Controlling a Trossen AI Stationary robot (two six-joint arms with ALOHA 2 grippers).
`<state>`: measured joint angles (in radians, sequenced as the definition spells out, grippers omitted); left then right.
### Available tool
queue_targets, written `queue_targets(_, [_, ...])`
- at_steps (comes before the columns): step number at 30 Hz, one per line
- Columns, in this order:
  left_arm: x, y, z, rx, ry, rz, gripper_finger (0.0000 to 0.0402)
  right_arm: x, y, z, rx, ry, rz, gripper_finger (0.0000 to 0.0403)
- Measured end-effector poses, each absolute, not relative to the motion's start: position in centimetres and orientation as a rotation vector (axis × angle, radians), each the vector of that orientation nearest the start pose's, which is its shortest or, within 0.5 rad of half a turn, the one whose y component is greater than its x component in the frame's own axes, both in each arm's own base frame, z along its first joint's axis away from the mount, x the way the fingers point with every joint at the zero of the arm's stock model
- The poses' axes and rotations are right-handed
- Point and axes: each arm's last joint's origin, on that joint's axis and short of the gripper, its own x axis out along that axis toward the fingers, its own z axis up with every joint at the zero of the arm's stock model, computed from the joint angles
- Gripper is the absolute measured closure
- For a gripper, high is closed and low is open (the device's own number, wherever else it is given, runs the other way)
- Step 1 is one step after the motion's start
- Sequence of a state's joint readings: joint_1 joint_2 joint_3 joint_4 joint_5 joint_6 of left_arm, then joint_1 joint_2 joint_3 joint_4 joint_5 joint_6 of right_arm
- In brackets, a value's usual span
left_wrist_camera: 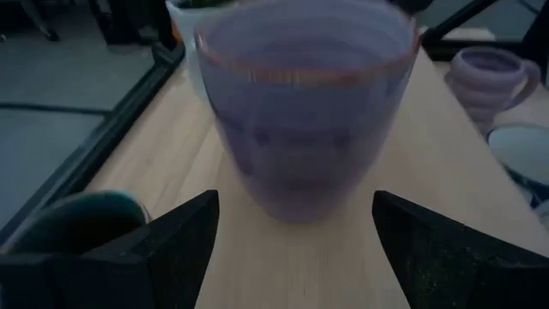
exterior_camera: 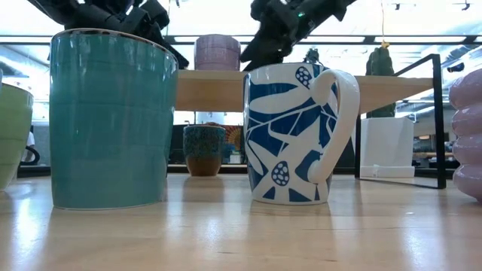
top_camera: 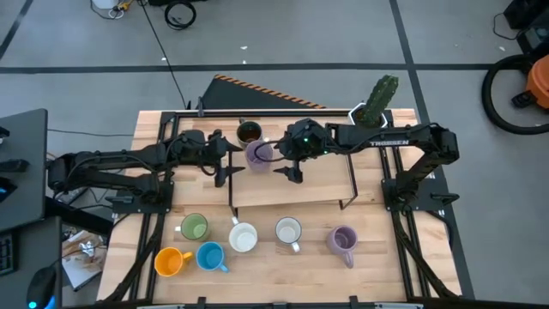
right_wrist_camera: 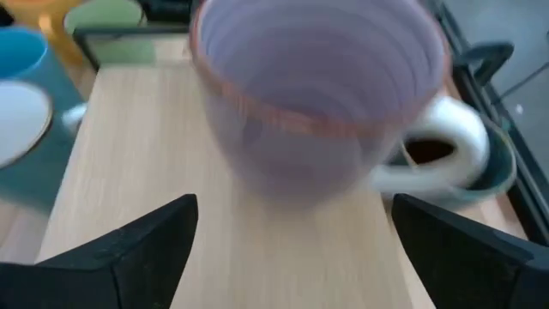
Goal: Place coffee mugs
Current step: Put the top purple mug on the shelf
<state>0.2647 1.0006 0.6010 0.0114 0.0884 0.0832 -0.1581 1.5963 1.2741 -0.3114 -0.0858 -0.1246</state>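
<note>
We read "TROSSEN" on the right arm (top_camera: pixel 388 136), counted eight mugs, six on the counter (top_camera: pixel 283 275), while both end effectors (top_camera: pixel 225 172) (top_camera: pixel 292 172) stood open flanking the shelf's lavender mug (top_camera: pixel 259 153).

The desk (top_camera: pixel 369 275) is seen from straight overhead and level from its front edge; one lavender mug (left_wrist_camera: pixel 304 112) on the shelf (top_camera: pixel 317 184) is viewed closely by both wrist cameras.

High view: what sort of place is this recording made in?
Probably a robotics lab or workshop: a wooden table framed in black rails stands on a grey taped floor, with cables and a shop vacuum lying around it.
</note>
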Motion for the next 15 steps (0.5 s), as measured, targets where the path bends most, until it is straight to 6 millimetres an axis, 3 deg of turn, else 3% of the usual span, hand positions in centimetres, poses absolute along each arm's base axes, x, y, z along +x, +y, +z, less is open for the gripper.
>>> queue_targets(6, [21.9, 5.1, 23.9, 0.018, 0.422, 0.129, 0.0086, 36.0, -5.5, 27.7, -0.042, 0.660, -0.037, 0.0004])
queue_targets(15, [23.0, 5.1, 23.2, 0.019, 0.419, 0.117, 0.0086, 36.2, -5.5, 28.0, -0.040, 0.621, -0.013, 0.0004])
